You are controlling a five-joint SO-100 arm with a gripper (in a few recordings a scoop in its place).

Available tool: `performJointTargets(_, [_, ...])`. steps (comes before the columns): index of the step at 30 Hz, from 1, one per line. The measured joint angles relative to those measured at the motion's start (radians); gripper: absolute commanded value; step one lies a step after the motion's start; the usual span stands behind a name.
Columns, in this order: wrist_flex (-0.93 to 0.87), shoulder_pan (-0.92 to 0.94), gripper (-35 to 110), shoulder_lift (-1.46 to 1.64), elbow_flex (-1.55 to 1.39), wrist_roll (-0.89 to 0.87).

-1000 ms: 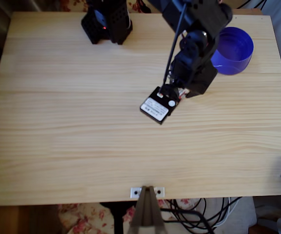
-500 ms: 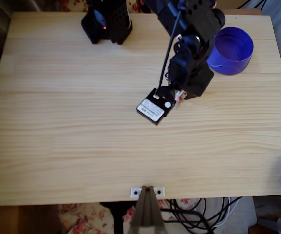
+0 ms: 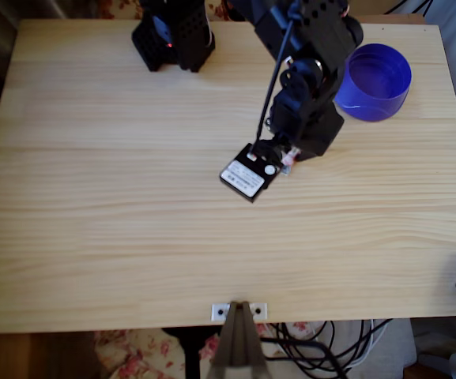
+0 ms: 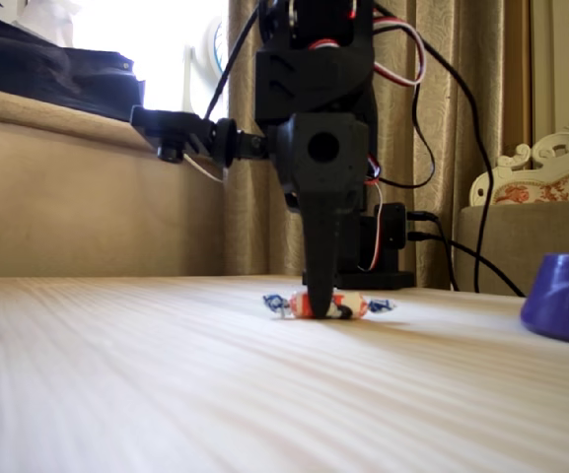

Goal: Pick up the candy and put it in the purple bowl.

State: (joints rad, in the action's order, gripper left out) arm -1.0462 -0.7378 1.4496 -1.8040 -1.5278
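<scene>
Tool (image 4: 320, 305) is down on the bench (image 4: 166, 394), fingers pinched on the candy (image 4: 328, 305) at its middle, and a thin grip could drop it short of the bowl (image 4: 565, 310) off to the side.

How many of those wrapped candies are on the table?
1. The candy lies on the wooden table right at the tip of the claw, left of the purple bowl in the fixed view. The arm's body could be hiding others from above.
</scene>
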Motion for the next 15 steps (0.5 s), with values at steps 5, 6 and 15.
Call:
performJointTargets(5, [-0.02,0.021,0,0.112,-0.025,0.014])
performJointTargets(6, [-0.021,0.026,0,0.14,-0.028,0.038])
performJointTargets(15, [0.009,-0.023,0,0.373,-0.058,0.334])
